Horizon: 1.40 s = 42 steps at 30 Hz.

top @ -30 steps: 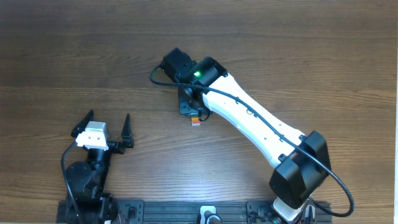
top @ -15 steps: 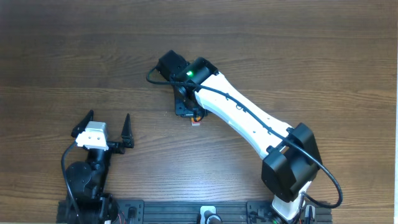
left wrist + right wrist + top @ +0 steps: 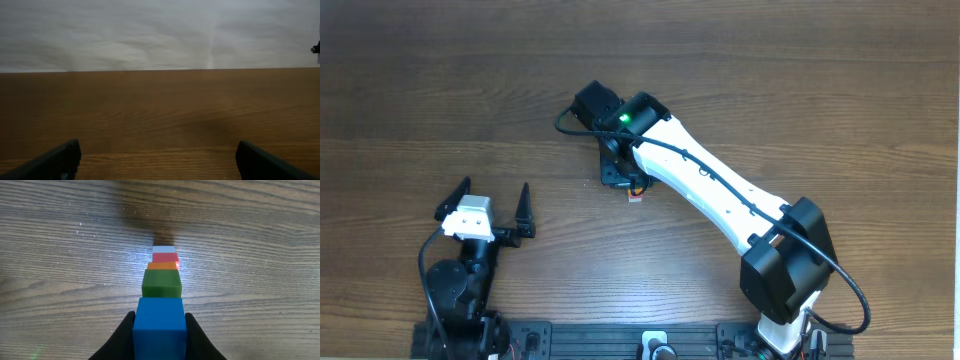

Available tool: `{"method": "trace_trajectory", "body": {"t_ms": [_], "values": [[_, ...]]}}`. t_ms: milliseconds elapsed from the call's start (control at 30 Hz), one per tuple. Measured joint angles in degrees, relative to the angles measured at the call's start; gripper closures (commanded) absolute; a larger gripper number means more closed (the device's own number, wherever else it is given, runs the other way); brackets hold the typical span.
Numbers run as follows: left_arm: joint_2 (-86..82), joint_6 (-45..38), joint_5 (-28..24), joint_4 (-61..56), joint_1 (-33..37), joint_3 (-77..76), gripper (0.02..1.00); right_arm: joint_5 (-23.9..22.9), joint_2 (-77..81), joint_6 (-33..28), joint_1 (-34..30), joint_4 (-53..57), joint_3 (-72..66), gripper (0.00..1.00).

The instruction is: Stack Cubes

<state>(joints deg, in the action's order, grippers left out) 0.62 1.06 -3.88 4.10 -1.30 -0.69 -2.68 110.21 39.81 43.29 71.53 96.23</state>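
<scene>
From above, my right arm stretches from its base at five o'clock across the table [image 3: 840, 110] toward the middle, aiming at about ten o'clock. The wrist is bent down over my right hand [image 3: 624, 178]. A sliver of the cube stack [image 3: 634, 196] peeks out at that hand's five o'clock side. My left arm sits folded at seven o'clock. My left hand [image 3: 495, 190] points to twelve, spread wide and well apart from the stack.

From my left wrist, the fingers stand wide apart, well above the wood, facing a pale wall [image 3: 150, 30].

From my right wrist, I look down the stack. My fingers clamp both sides of the blue cube [image 3: 159, 322] on top. Below it come the green cube [image 3: 161, 284], orange cube [image 3: 163, 265], red cube [image 3: 165, 257] and white cube [image 3: 163, 249]. I cannot tell whether blue rests on green.
</scene>
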Motion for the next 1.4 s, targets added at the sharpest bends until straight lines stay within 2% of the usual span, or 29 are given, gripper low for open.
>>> {"method": "trace_trajectory", "body": {"t_ms": [800, 900, 1067, 1400], "values": [[0.0, 0.0, 0.0, 0.0, 0.0, 0.0, 0.018, -0.26, 1.18, 0.26, 0.0, -0.85, 0.0, 0.98], [0.0, 0.0, 0.0, 0.0, 0.0, 0.0, 0.018, -0.26, 1.18, 0.26, 0.0, -0.85, 0.0, 0.906], [0.0, 0.0, 0.0, 0.0, 0.0, 0.0, 0.018, -0.28, 1.2, 0.52, 0.0, -0.85, 0.0, 0.689], [0.0, 0.0, 0.0, 0.0, 0.0, 0.0, 0.018, -0.46, 1.99, 0.46, -0.07, -0.87, 0.0, 0.557]]}}
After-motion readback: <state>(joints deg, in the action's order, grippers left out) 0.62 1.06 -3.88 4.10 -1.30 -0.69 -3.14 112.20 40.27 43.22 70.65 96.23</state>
